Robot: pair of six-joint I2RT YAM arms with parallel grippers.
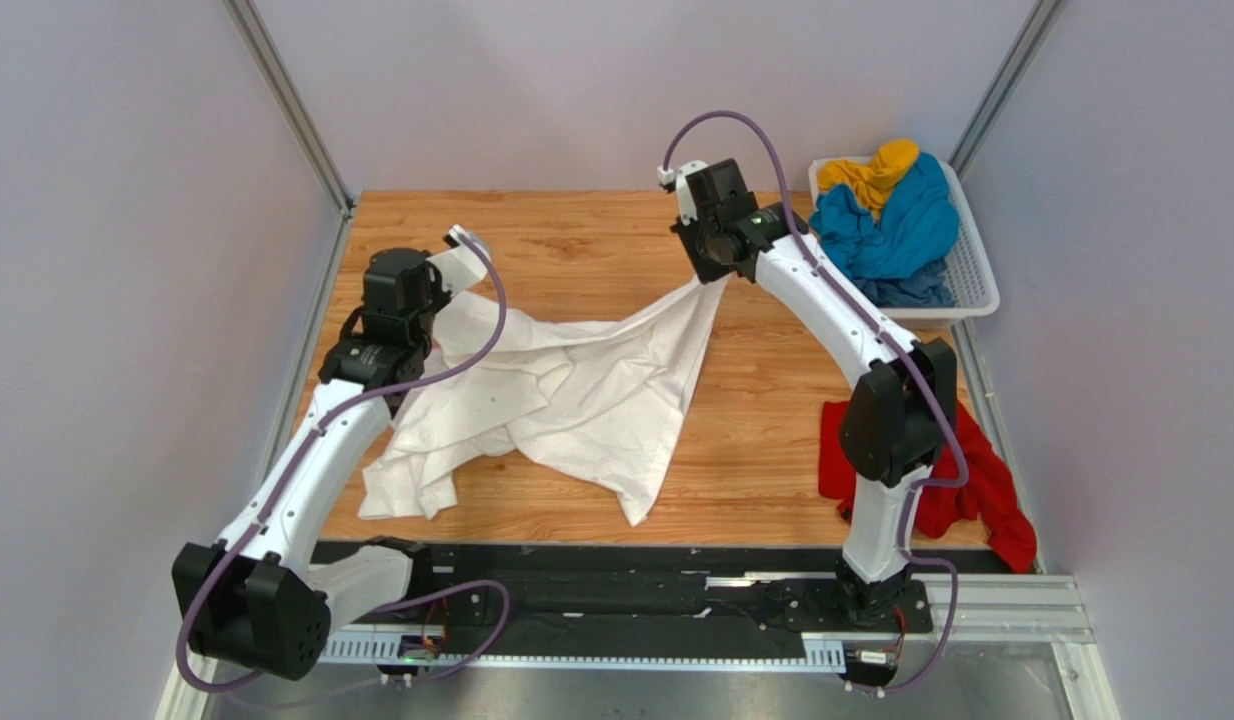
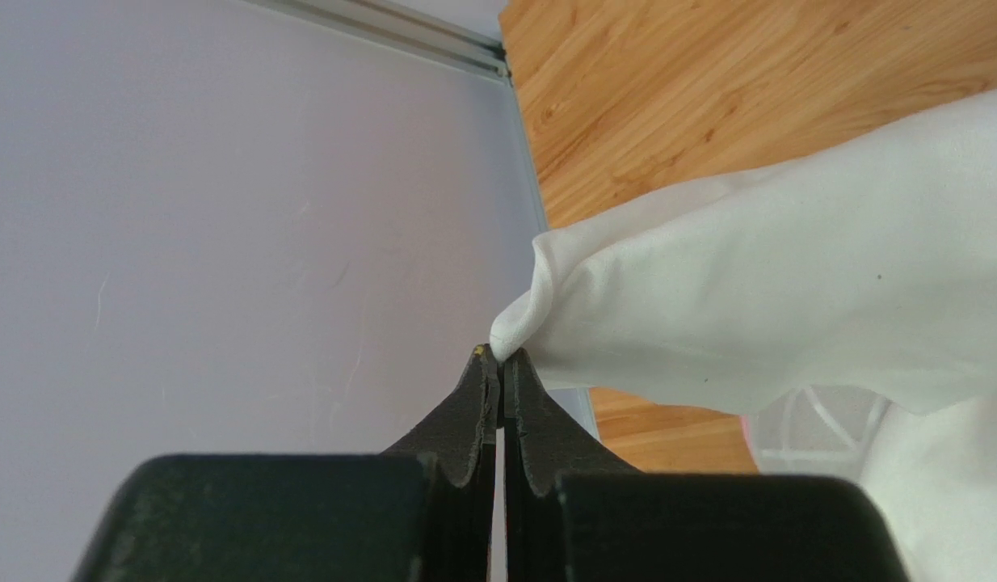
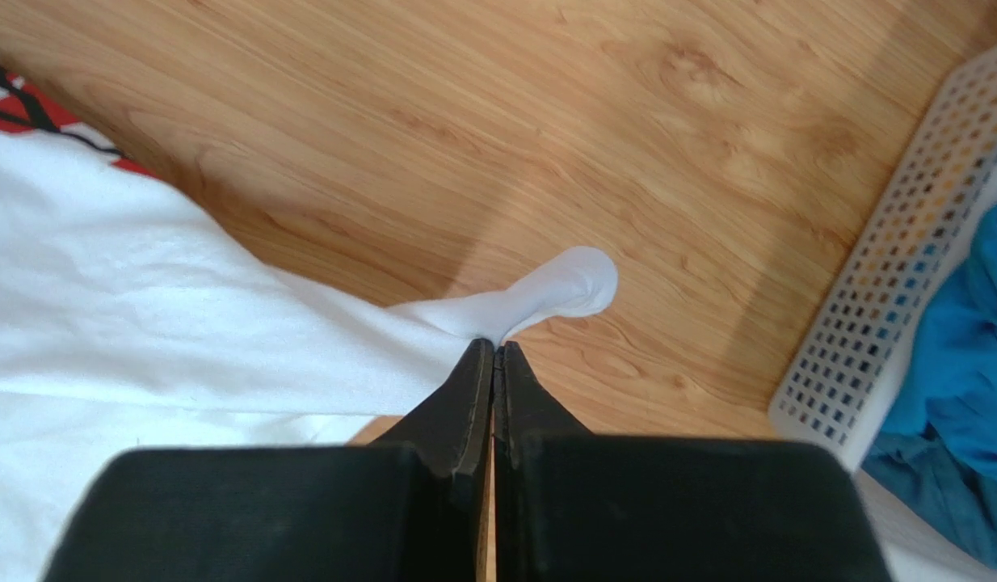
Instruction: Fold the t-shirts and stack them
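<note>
The left end effector (image 2: pixel 501 357) is clenched on a folded corner of the white t-shirt (image 1: pixel 578 393), near the far left corner of the tabletop (image 1: pixel 578 240). The right end effector (image 3: pixel 496 349) pinches another corner, lifted near the middle of the far edge. The cloth is pulled between them, so its long axis runs left to right, and the rest sags in soft wrinkles toward the near edge. A bit of red print shows in the right wrist view. A blue t-shirt (image 1: pixel 897 228) and a yellow t-shirt (image 1: pixel 873 171) lie crumpled in the white lattice basket (image 1: pixel 978 267) at the far right corner. A red t-shirt (image 1: pixel 1002 498) is bunched at the right edge.
</note>
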